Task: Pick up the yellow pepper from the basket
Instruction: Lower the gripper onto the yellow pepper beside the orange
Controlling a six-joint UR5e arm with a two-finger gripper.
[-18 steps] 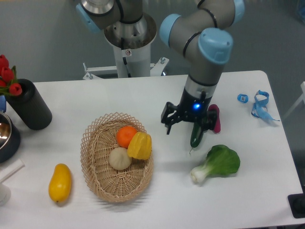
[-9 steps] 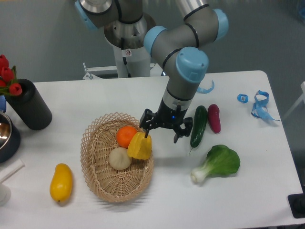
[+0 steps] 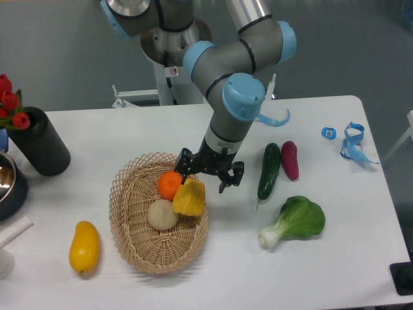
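Item: yellow pepper (image 3: 189, 197), at the basket (image 3: 129, 223) rim nearest the surface's right edge, touching the orange fruit (image 3: 170, 184) and pale round fruit (image 3: 161, 214). Gripper (image 3: 205, 175) open, just above it. We should centre, then descend clear of the orange fruit.

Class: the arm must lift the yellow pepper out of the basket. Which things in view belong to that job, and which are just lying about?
Belongs to the job:
yellow pepper
basket
end effector

Just lying about:
orange fruit
pale round vegetable
mango
cucumber
bok choy
black cylinder
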